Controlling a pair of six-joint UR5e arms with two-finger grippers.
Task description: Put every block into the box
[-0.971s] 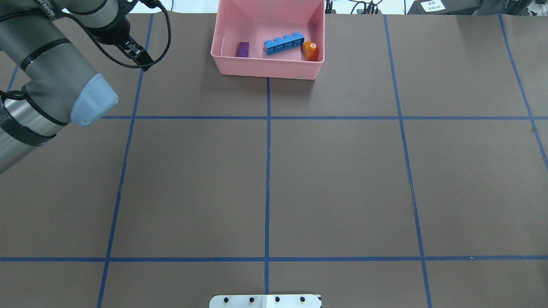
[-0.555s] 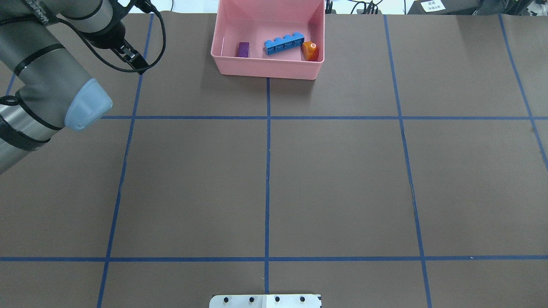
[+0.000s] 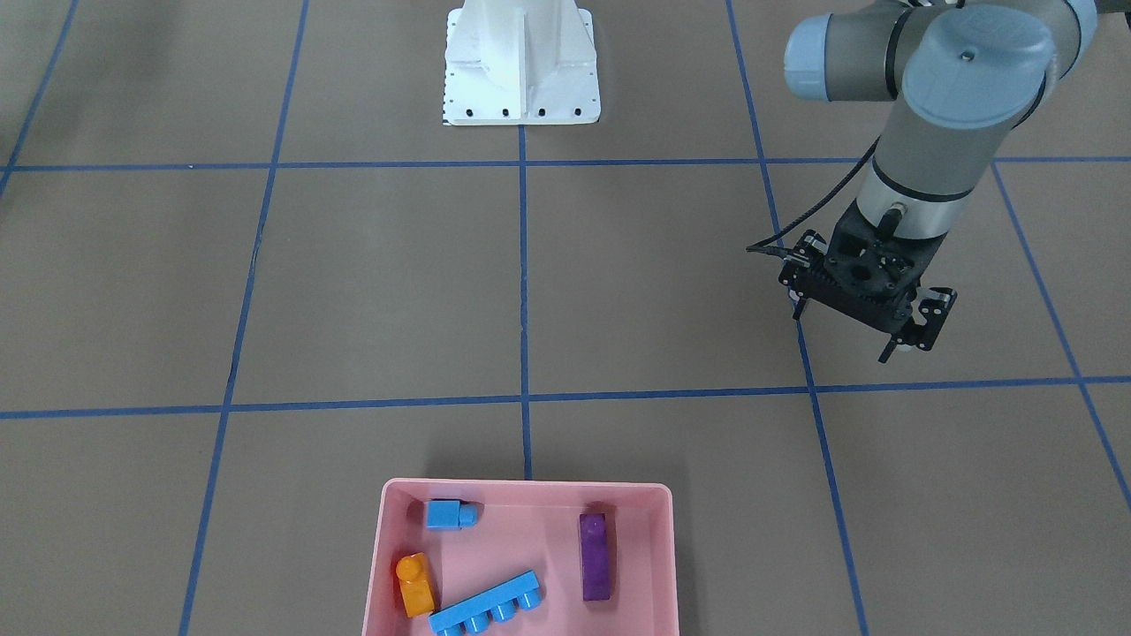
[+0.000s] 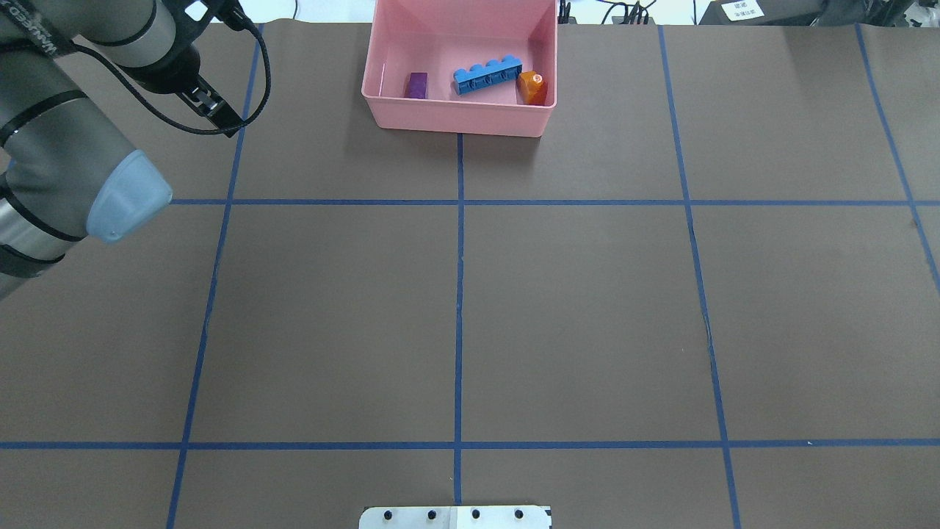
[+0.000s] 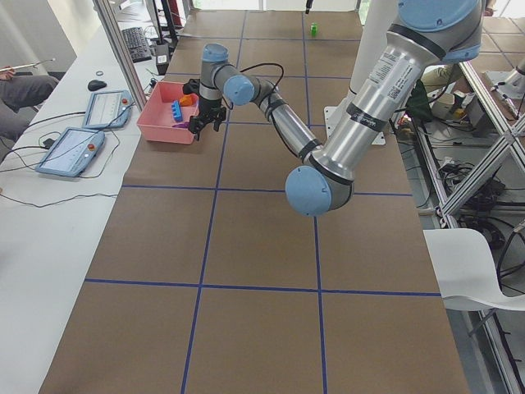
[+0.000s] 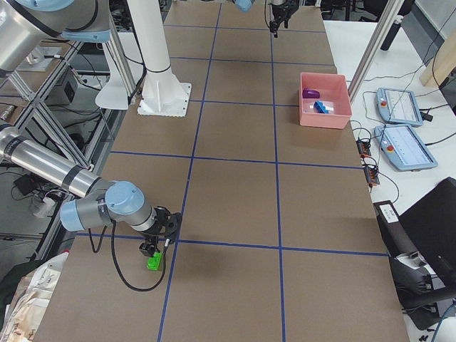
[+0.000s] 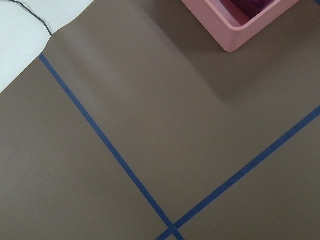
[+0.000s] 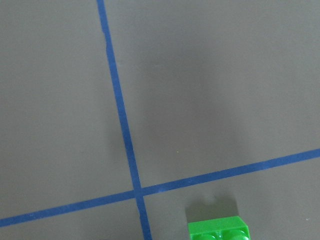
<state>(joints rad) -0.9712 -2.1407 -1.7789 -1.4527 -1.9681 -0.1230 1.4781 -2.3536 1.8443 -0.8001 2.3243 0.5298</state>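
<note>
The pink box (image 3: 527,488) stands at the table's far middle edge (image 4: 455,121). It holds a small blue brick (image 3: 451,514), an orange brick (image 3: 413,583), a long blue brick (image 3: 486,605) and a purple brick (image 3: 595,556). My left gripper (image 3: 844,334) hangs open and empty above the table, to the left of the box (image 4: 217,114). A green brick (image 8: 218,231) lies on the table far off to the robot's right (image 6: 154,262). My right gripper (image 6: 158,242) hovers just over it; it is open.
The white robot base (image 3: 521,66) stands at the near edge. Blue tape lines (image 4: 459,294) grid the brown table. Two tablets (image 6: 402,125) lie on the white bench beyond the box. A person's legs (image 5: 16,103) show at that bench.
My left arm has barely moved, with the gripper empty. The bricks in the box have not moved.
</note>
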